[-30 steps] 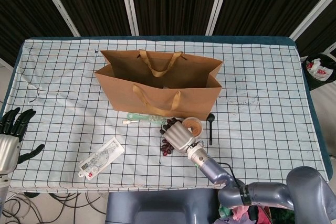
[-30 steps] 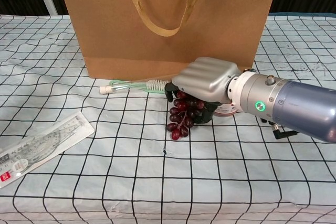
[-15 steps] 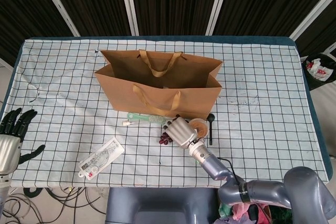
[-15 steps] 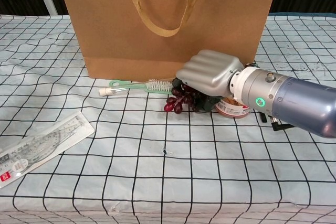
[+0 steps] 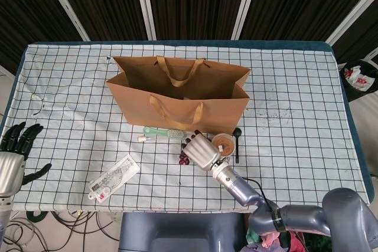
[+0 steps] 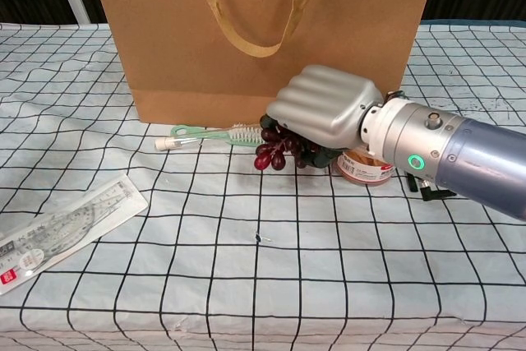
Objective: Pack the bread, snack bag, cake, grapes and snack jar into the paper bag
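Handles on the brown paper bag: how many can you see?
2. The near handle hangs down the bag's front; the far handle droops inside the back wall. The paper bag stands behind the right hand.

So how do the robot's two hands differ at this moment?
The right hand is closed over the grapes in front of the paper bag; the left hand holds nothing, fingers spread. The right is over mid-table; the left sits near the table's left edge. Both are metallic with dark fingers.

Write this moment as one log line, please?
right hand: grips grapes | left hand: idle, open | paper bag: upright, open
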`<state>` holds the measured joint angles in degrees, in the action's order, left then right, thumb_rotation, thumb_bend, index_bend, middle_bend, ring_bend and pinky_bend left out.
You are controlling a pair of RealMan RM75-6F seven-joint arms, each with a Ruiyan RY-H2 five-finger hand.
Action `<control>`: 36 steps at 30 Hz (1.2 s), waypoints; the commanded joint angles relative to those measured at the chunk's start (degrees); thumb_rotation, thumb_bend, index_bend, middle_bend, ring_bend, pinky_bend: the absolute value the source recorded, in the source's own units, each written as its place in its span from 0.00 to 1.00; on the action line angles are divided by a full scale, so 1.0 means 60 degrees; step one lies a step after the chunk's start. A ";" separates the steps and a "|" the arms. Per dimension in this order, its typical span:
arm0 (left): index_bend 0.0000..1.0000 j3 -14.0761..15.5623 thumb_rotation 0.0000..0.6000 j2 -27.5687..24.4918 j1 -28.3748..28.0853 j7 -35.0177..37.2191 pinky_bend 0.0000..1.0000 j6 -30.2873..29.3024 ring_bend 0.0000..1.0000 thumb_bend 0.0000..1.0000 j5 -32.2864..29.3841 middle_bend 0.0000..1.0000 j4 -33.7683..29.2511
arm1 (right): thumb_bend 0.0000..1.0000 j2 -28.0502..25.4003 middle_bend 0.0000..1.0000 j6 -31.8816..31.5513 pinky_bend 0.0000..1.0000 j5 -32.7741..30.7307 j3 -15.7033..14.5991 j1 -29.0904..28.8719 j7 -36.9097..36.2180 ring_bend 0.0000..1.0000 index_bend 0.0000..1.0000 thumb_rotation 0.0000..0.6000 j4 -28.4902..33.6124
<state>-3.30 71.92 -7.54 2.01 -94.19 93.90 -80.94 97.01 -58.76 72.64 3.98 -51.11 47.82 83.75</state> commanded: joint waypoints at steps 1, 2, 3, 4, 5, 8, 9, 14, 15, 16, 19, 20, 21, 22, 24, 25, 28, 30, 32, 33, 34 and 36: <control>0.11 0.0000 1.00 -0.0004 0.0003 0.0004 0.08 -0.0008 0.01 0.07 0.0003 0.12 -0.0004 | 0.47 -0.0128 0.48 -0.0343 0.43 0.0386 -0.0084 0.0080 0.0265 0.55 0.47 1.00 0.0316; 0.11 -0.0002 1.00 -0.0004 0.0004 0.0007 0.08 -0.0014 0.01 0.07 0.0003 0.12 -0.0004 | 0.47 -0.0161 0.48 -0.0428 0.43 0.0480 -0.0095 0.0100 0.0332 0.55 0.47 1.00 0.0383; 0.11 -0.0005 1.00 -0.0006 0.0009 0.0014 0.08 -0.0026 0.01 0.07 0.0002 0.12 -0.0004 | 0.47 -0.0233 0.48 -0.0610 0.43 0.0672 -0.0124 0.0138 0.0487 0.55 0.47 1.00 0.0499; 0.11 -0.0003 1.00 -0.0008 0.0012 0.0017 0.08 -0.0031 0.01 0.07 0.0004 0.12 -0.0004 | 0.47 -0.0306 0.48 -0.0789 0.43 0.0845 -0.0149 0.0187 0.0626 0.55 0.47 1.00 0.0617; 0.11 -0.0003 1.00 -0.0009 0.0013 0.0019 0.08 -0.0032 0.01 0.07 0.0006 0.12 -0.0007 | 0.47 -0.0354 0.48 -0.0901 0.43 0.0949 -0.0164 0.0224 0.0704 0.55 0.47 1.00 0.0697; 0.11 0.0005 1.00 -0.0008 0.0011 0.0023 0.08 -0.0030 0.01 0.07 0.0019 0.12 -0.0009 | 0.47 -0.0553 0.48 -0.1293 0.43 0.1296 -0.0181 0.0350 0.0915 0.55 0.47 1.00 0.0991; 0.11 0.0009 1.00 -0.0008 0.0012 0.0020 0.08 -0.0029 0.01 0.07 0.0022 0.12 -0.0008 | 0.47 -0.0644 0.48 -0.1425 0.43 0.1411 -0.0188 0.0400 0.0980 0.55 0.47 1.00 0.1108; 0.11 0.0018 1.00 -0.0002 0.0009 -0.0019 0.08 0.0000 0.01 0.07 0.0015 0.12 -0.0010 | 0.47 -0.1468 0.48 -0.2173 0.43 0.2040 -0.0165 0.0777 0.1306 0.54 0.47 1.00 0.2019; 0.11 0.0021 1.00 0.0005 0.0012 -0.0038 0.08 -0.0002 0.01 0.07 0.0017 0.12 -0.0006 | 0.47 -0.1758 0.48 -0.2469 0.43 0.2306 -0.0170 0.0899 0.1351 0.54 0.47 1.00 0.2320; 0.11 0.0025 1.00 0.0011 0.0012 -0.0054 0.08 -0.0001 0.01 0.07 0.0024 0.12 -0.0006 | 0.47 -0.1988 0.48 -0.2597 0.43 0.2495 -0.0211 0.0982 0.1356 0.54 0.47 1.00 0.2560; 0.11 0.0036 1.00 0.0026 0.0012 -0.0093 0.08 0.0006 0.01 0.07 0.0035 0.12 -0.0009 | 0.47 -0.2522 0.48 -0.2926 0.42 0.2994 -0.0274 0.1186 0.1301 0.54 0.47 1.00 0.3103; 0.11 0.0038 1.00 0.0034 0.0010 -0.0112 0.08 0.0010 0.01 0.07 0.0038 0.12 -0.0008 | 0.47 -0.2703 0.48 -0.3051 0.43 0.3170 -0.0290 0.1268 0.1273 0.54 0.47 1.00 0.3282; 0.11 0.0040 1.00 0.0043 0.0010 -0.0134 0.08 0.0012 0.01 0.07 0.0038 0.12 -0.0005 | 0.47 -0.2905 0.48 -0.3216 0.43 0.3365 -0.0290 0.1362 0.1252 0.54 0.47 1.00 0.3482; 0.11 0.0041 1.00 0.0057 0.0011 -0.0159 0.08 0.0016 0.01 0.07 0.0036 0.12 0.0000 | 0.47 -0.3156 0.48 -0.3363 0.43 0.3562 -0.0287 0.1470 0.1229 0.54 0.47 1.00 0.3713; 0.11 0.0048 1.00 0.0070 0.0013 -0.0197 0.08 0.0018 0.01 0.07 0.0041 0.12 -0.0004 | 0.47 -0.3523 0.48 -0.3627 0.42 0.3761 -0.0184 0.1612 0.1066 0.54 0.47 1.00 0.4042; 0.11 0.0047 1.00 0.0077 0.0016 -0.0220 0.08 0.0012 0.01 0.07 0.0042 0.12 -0.0010 | 0.47 -0.3743 0.48 -0.3735 0.43 0.3838 -0.0111 0.1675 0.0858 0.54 0.47 1.00 0.4219; 0.11 0.0053 1.00 0.0088 0.0028 -0.0264 0.08 -0.0010 0.01 0.07 0.0057 0.12 -0.0025 | 0.46 -0.4188 0.48 -0.4105 0.43 0.3916 0.0278 0.1830 0.0269 0.54 0.47 1.00 0.4465; 0.11 0.0056 1.00 0.0088 0.0037 -0.0273 0.08 -0.0031 0.01 0.07 0.0068 0.12 -0.0032 | 0.46 -0.4393 0.48 -0.4335 0.43 0.3879 0.0600 0.1911 -0.0022 0.54 0.48 1.00 0.4517; 0.11 0.0054 1.00 0.0089 0.0043 -0.0281 0.08 -0.0052 0.01 0.07 0.0078 0.12 -0.0032 | 0.46 -0.4550 0.47 -0.4484 0.43 0.3821 0.0925 0.1938 -0.0373 0.53 0.48 1.00 0.4477; 0.11 0.0051 1.00 0.0090 0.0046 -0.0281 0.08 -0.0058 0.01 0.07 0.0077 0.12 -0.0032 | 0.45 -0.4624 0.47 -0.4528 0.43 0.3766 0.1087 0.1939 -0.0560 0.53 0.48 1.00 0.4429; 0.11 0.0050 1.00 0.0089 0.0047 -0.0281 0.08 -0.0058 0.01 0.07 0.0073 0.12 -0.0033 | 0.45 -0.4696 0.47 -0.4558 0.43 0.3707 0.1251 0.1930 -0.0738 0.53 0.48 1.00 0.4365; 0.11 0.0052 1.00 0.0080 0.0053 -0.0280 0.08 -0.0052 0.01 0.07 0.0062 0.12 -0.0039 | 0.45 -0.4838 0.47 -0.4609 0.43 0.3568 0.1591 0.1899 -0.1105 0.53 0.48 1.00 0.4185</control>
<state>-2.98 72.40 -7.22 0.32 -94.50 94.27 -81.18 69.06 -85.72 94.84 11.89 -39.79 42.98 109.70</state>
